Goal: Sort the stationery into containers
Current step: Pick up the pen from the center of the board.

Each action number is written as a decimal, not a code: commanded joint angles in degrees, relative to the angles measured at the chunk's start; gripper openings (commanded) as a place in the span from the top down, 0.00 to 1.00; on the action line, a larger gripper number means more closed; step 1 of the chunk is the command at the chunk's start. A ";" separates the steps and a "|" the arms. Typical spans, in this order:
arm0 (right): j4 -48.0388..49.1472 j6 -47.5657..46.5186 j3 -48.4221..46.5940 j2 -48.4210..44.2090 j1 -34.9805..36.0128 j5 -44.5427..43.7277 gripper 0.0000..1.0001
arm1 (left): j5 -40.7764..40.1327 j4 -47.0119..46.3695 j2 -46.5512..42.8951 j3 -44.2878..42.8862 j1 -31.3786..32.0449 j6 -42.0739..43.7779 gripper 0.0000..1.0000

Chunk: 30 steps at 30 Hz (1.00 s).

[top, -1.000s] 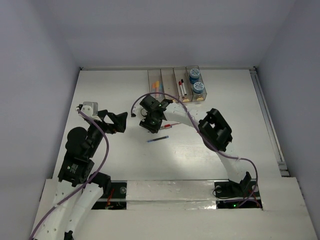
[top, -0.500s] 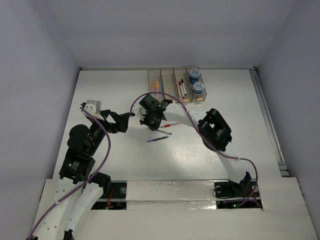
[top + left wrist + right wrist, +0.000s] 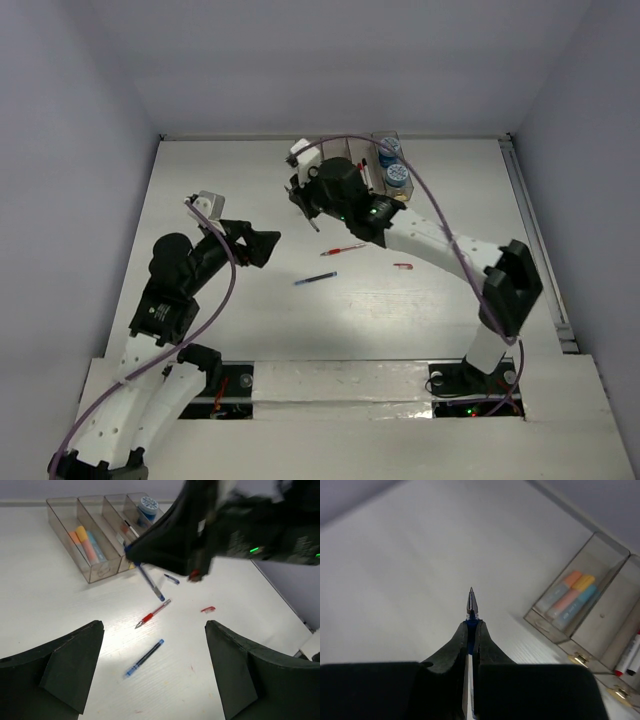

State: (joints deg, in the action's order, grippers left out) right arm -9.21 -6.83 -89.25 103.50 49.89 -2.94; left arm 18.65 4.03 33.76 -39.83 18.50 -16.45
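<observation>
The right hand (image 3: 471,625) is closed tight on a blue pen (image 3: 150,582), its two fingers pinching the barrel so that the metal tip sticks out on one side and a long part of the barrel on the other. In the left wrist view that pen slants downward just in front of the containers (image 3: 102,570), back end lowest, over the near end of the row.

The left hand (image 3: 154,626) stands wide apart with nothing between its fingers (image 3: 65,670). It hangs over the middle of the tabletop (image 3: 200,180), well short of the containers.

The containers are four narrow, translucent bins joined side by side at the far edge of the tabletop. The leftmost bin holds the stubby sticks (image 3: 87,542), orange, pink and blue, lying lengthwise. The next bin looks empty. The third holds the markers (image 3: 627,662), white-bodied with red and black ends. The rightmost holds two blue-white rolls (image 3: 398,175).

Loose on the tabletop, between the two arms, lie:
- a red pen (image 3: 152,614), just below the held pen's back end
- a second blue pen (image 3: 145,657), nearer the arm bases and apart from the red one
- a small red cap (image 3: 208,609), off to the right of the red pen
- a small blue cap (image 3: 171,579), near the containers
</observation>
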 commanded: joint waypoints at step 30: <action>55.36 43.30 29.40 -15.61 2.85 5.32 1.00 | 8.94 -6.23 10.28 0.19 -1.45 -1.66 0.87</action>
State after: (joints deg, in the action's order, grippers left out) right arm 41.69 35.88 -60.34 90.02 52.25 2.35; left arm 28.29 1.06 45.23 -39.77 17.54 -18.15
